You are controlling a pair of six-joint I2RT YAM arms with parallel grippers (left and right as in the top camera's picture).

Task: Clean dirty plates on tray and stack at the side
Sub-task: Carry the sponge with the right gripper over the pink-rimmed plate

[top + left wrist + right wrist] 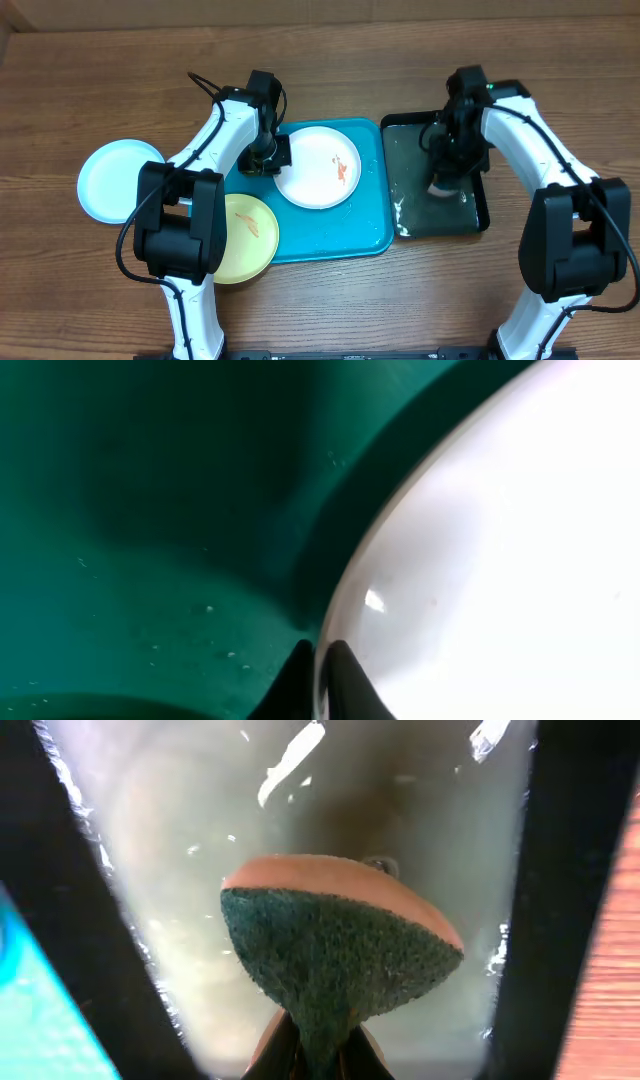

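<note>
The white plate (318, 167) with an orange-red smear lies on the turquoise tray (370, 225). My left gripper (268, 158) is shut on its left rim; the wrist view shows the fingers (322, 680) pinching the white rim (500, 540) over the tray floor (150, 560). The pale yellow plate (248, 237) with a small smear sits at the tray's front left corner, partly under my left arm. The mint-blue plate (112, 180) lies on the table at far left. My right gripper (445, 178) is shut on a green and orange sponge (340, 955) over the black tray (405, 215).
The black tray (180, 870) holds cloudy water and stands right of the turquoise tray, touching it. Both arm bases stand at the table's front edge. Bare wooden table lies behind both trays and at the far right.
</note>
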